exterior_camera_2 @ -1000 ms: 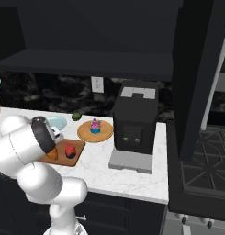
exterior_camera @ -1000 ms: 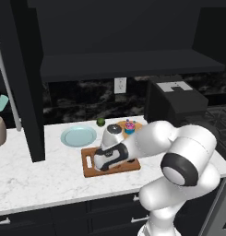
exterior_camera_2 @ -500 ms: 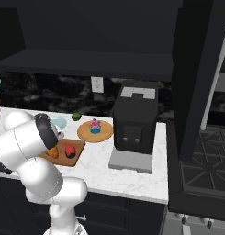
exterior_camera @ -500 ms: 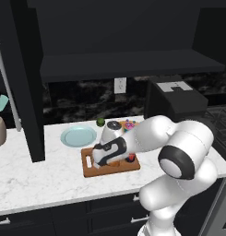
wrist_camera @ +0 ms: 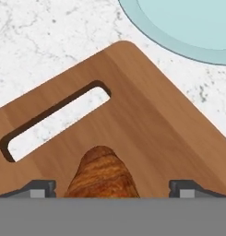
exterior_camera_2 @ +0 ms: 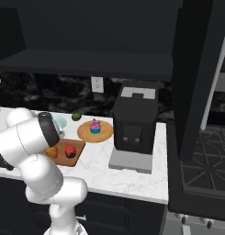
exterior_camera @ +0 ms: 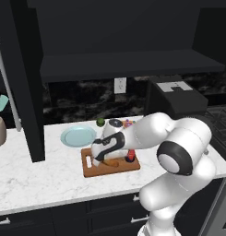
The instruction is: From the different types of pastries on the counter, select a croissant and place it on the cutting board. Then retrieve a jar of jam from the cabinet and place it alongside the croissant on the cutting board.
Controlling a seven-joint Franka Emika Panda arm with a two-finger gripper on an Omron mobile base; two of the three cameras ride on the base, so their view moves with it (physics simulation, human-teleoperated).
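Note:
The golden-brown croissant lies on the wooden cutting board, just short of its slot-shaped handle hole. My gripper hangs low over it, open, one fingertip on each side and a clear gap to the pastry. In the left base view the gripper is over the board's left half, with the croissant beside it and the red jar of jam upright on the board's right end. In the right base view the croissant and the jar share the board.
A light blue plate lies behind the board on the marble counter. The cupcake sits on a round wooden plate, a green fruit behind it. The black coffee machine stands to the right. The cabinet's dark shelf hangs overhead.
The jaws have spread wider. The hand has risen and shifted a little toward the board's handle end. The croissant and jar stay on the board.

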